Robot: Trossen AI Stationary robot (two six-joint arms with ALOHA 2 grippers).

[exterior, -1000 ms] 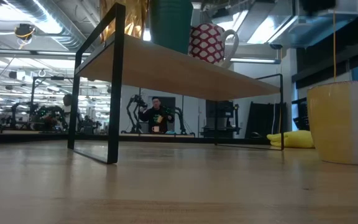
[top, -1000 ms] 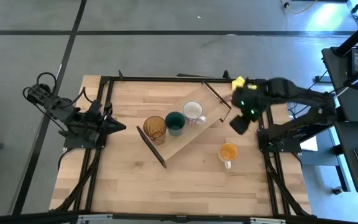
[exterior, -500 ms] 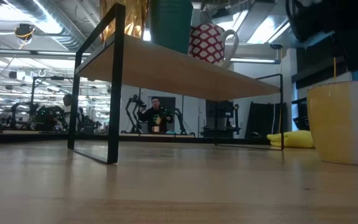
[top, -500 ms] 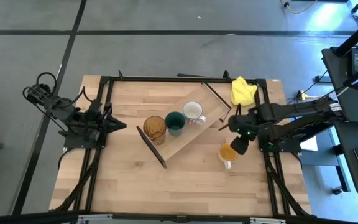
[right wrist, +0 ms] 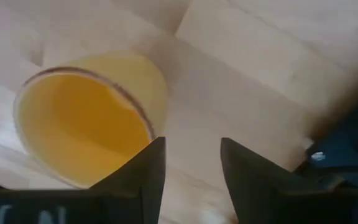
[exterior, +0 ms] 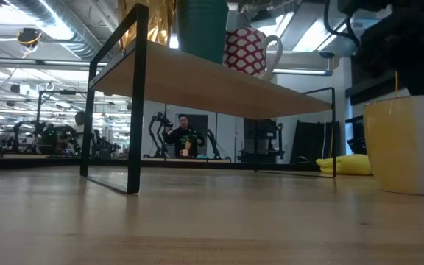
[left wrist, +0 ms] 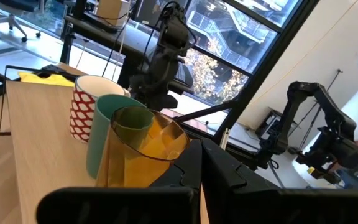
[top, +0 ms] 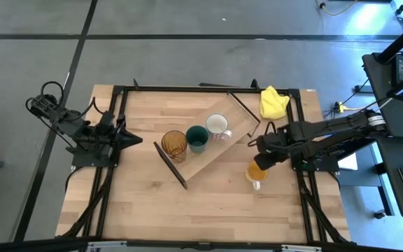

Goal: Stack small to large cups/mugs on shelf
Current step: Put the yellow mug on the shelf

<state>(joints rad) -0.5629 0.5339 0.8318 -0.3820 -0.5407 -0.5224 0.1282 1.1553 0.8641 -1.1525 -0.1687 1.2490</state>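
1. Four vessels on a pale wood worktop (top: 152, 203) with a black frame; grey floor around, yellow cloth (top: 273, 103) at the far corner.
2. Shelf (top: 219, 143) lies diagonally, carrying amber tumbler (top: 174, 144), teal cup (top: 197, 138) and white mug (top: 217, 126), red-patterned outside.
3. Orange mug (top: 256, 172) stands on the worktop beside the shelf.
4. Right gripper (top: 260, 159) directly above the orange mug, jaws released.
5. Left gripper (top: 133, 141) at the left edge, jaws clenched.
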